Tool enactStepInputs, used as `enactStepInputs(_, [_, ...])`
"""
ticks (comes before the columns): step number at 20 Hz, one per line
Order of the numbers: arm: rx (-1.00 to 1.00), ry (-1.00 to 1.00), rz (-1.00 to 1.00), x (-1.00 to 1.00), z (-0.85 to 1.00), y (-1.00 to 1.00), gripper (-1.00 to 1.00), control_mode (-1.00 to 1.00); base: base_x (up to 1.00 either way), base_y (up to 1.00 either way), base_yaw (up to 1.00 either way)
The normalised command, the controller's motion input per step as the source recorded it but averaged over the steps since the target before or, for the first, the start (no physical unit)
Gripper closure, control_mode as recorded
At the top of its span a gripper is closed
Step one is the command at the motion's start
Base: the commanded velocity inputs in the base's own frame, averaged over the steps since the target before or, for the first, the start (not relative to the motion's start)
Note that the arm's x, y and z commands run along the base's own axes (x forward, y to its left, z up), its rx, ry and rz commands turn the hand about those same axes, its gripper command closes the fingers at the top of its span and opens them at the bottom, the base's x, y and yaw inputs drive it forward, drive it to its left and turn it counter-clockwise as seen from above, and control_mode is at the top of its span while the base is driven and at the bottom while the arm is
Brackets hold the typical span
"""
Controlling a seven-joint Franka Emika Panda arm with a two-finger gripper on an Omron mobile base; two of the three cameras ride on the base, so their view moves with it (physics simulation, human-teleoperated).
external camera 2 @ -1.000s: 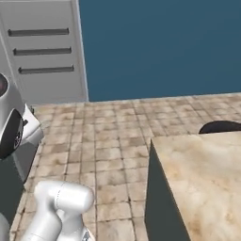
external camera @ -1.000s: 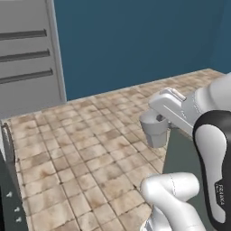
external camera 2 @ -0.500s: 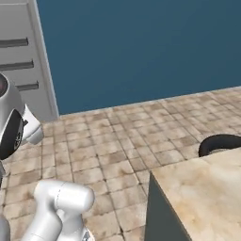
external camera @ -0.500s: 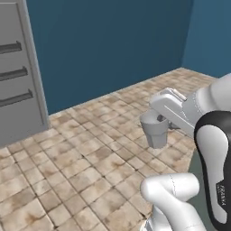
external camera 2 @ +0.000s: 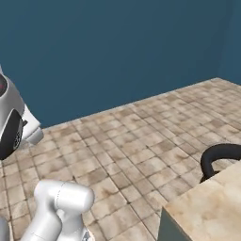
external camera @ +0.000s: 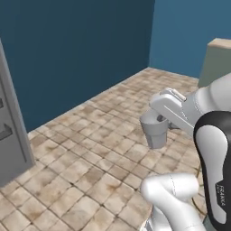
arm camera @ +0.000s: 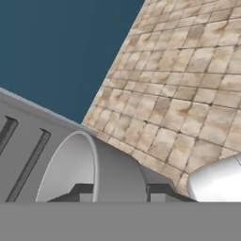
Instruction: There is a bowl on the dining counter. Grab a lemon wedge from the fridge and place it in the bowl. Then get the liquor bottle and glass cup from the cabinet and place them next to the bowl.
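My gripper (external camera: 159, 121) is shut on the glass cup (external camera: 154, 131), a translucent grey tumbler held upright above the tiled floor. In the hand view the glass cup (arm camera: 89, 169) lies close to the lens, its rim facing left, between the gripper's (arm camera: 120, 190) dark fingertips (arm camera: 80, 190). A corner of the dining counter (external camera 2: 207, 207), beige marbled top on a grey-green base, shows at the lower right of the right base view. The fridge's light-grey front (external camera: 9, 135) stands at the left edge; its dark bar handles (arm camera: 28, 160) show behind the cup. Bowl, lemon wedge, liquor bottle and cabinet are out of view.
A dark blue wall (external camera: 81, 49) runs across the back above a tan tiled floor (external camera: 90, 153). A dark curved chair back (external camera 2: 221, 157) rises beside the counter corner. Another beige-topped grey-green unit (external camera: 219, 58) stands at the far right.
The whole picture has swung: the fridge front has slid off to the left and the counter corner to the right, so the base has turned. The cup stays in the gripper.
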Motion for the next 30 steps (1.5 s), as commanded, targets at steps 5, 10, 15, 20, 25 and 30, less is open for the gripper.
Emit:
enactStepInputs(5, [0.00, 0.00, 0.00, 0.00, 0.00, 0.00, 1.00, 1.00, 0.91, 0.18, -0.43])
enactStepInputs(10, [0.00, 0.00, 0.00, 0.00, 0.00, 0.00, 1.00, 1.00, 0.96, 0.16, -0.43])
enactStepInputs(15, [0.00, 0.00, 0.00, 0.00, 0.00, 0.00, 1.00, 1.00, 0.95, 0.08, -0.41])
enactStepInputs(20, [0.00, 0.00, 0.00, 0.00, 0.00, 0.00, 1.00, 1.00, 0.94, 0.06, -0.40])
enactStepInputs(25, [0.00, 0.00, 0.00, 0.00, 0.00, 0.00, 1.00, 1.00, 0.96, 0.02, -0.39])
enactStepInputs(30, [0.00, 0.00, 0.00, 0.00, 0.00, 0.00, 1.00, 1.00, 0.91, 0.06, -0.42])
